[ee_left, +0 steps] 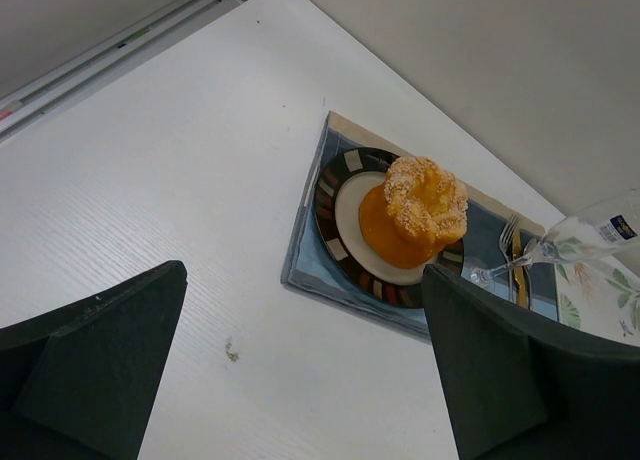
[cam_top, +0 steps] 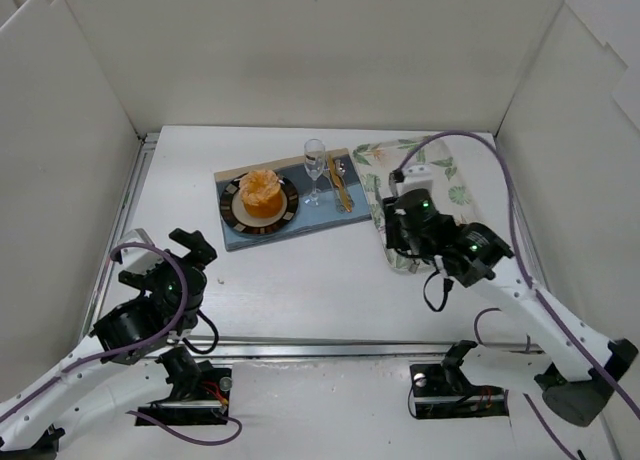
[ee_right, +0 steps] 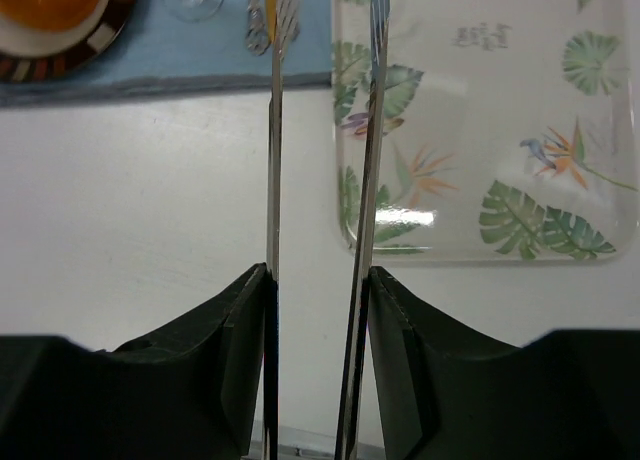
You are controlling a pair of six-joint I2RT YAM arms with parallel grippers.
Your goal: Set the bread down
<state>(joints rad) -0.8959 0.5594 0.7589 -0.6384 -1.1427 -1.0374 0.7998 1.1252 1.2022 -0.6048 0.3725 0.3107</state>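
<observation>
The bread [cam_top: 262,192] [ee_left: 420,205], a golden-orange bun with a lumpy split top, sits on a round plate with a dark patterned rim [cam_top: 233,208] [ee_left: 335,195]. In the right wrist view only its edge [ee_right: 45,0] shows at the top left. My left gripper [cam_top: 185,255] [ee_left: 300,380] is open over bare table, near and to the left of the plate, with nothing between its fingers. My right gripper [cam_top: 400,225] [ee_right: 318,275] is shut on metal tongs [ee_right: 274,130], one thin arm against each pad. The tongs' arms stand apart with nothing between them.
The plate rests on a blue placemat [cam_top: 300,225] [ee_right: 150,65], along with a wine glass [cam_top: 315,170] [ee_left: 580,240] and cutlery [cam_top: 342,185]. A leaf-patterned tray [cam_top: 450,180] [ee_right: 500,130] lies to the right of the mat. White walls enclose the table.
</observation>
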